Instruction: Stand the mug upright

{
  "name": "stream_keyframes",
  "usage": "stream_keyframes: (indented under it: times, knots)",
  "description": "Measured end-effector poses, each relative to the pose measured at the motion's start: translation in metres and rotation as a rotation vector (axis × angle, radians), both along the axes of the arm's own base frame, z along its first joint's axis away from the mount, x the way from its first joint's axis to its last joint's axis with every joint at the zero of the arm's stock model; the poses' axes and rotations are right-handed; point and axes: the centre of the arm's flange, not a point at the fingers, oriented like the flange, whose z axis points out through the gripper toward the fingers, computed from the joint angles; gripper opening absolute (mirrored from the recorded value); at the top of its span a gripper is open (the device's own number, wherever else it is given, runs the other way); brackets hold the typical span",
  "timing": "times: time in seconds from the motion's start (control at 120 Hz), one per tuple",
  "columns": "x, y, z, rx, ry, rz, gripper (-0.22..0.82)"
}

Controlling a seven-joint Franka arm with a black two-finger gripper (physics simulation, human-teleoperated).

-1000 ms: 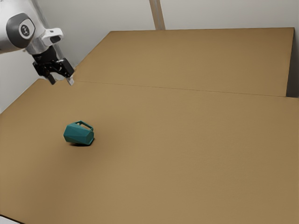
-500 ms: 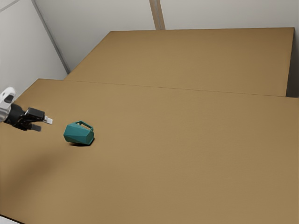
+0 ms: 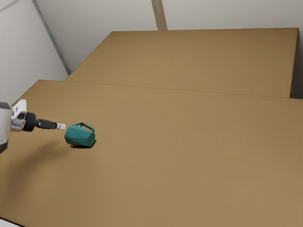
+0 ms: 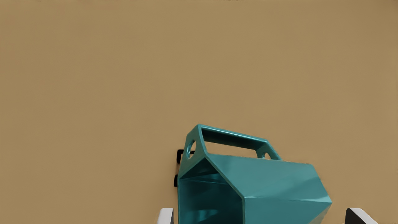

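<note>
The gripper [image 3: 61, 126] is level and low at the exterior view's left, its tips just beside the teal mug [image 3: 79, 135]. That faceted mug lies on its side on the table, handle uppermost. From the wrist view, the gripper [image 4: 259, 216] has its fingers spread wide, one past the mouth end and the other past the base end of the mug [image 4: 279, 183]. Neither finger touches it there. The mug's dark opening faces one finger, and its lower part is cut off from sight.
The brown table [image 3: 189, 161] extends widely around the mug. Behind it rises another brown surface [image 3: 199, 61] against pale walls, with a dark gap at the exterior view's far right.
The arm came down from the upper left, then moved toward the mug, and the hand turned so that it points sideways at it. The mug has stayed where it was.
</note>
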Motion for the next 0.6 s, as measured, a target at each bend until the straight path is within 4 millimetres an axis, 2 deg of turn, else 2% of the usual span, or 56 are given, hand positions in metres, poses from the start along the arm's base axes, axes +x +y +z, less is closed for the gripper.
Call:
stream_keyframes:
  times: [0.117,0.275,0.458,0.6]
  knots:
    - [-0.010,0.000,-0.017,0.029,-0.064,-0.046,0.60]
    - [-0.011,-0.001,-0.038,0.081,-0.127,-0.116,0.59]
    - [-0.002,-0.019,-0.051,0.114,-0.201,-0.223,0.58]
    - [-0.008,-0.027,-0.064,0.133,-0.231,-0.273,0.57]
